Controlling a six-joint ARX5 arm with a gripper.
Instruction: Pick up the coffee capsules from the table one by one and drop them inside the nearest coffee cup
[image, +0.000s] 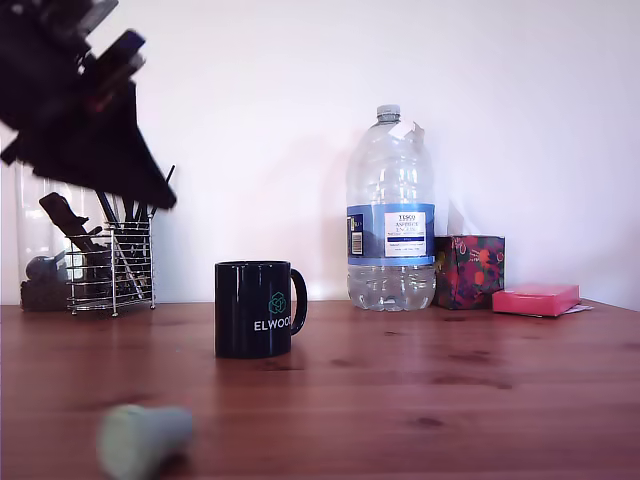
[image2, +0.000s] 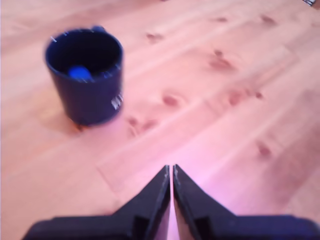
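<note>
The glossy black coffee cup (image: 254, 309) with white "ELWOO" lettering stands upright on the wooden table (image: 450, 380). In the wrist view the cup (image2: 87, 80) shows a blue capsule (image2: 79, 73) lying inside it. A pale mint-green capsule (image: 143, 438) lies on its side, blurred, at the table's front edge, toward the exterior view's left. My gripper (image2: 171, 170) hovers well above the table, away from the cup, with its two fingers pressed together and nothing between them. In the exterior view the arm (image: 80, 110) is a dark blurred mass at the upper left.
A wire utensil holder (image: 110, 268) stands at the back left of the exterior view. A large water bottle (image: 390, 215), a patterned box (image: 468, 271) and a pink flat box (image: 535, 298) line the back right.
</note>
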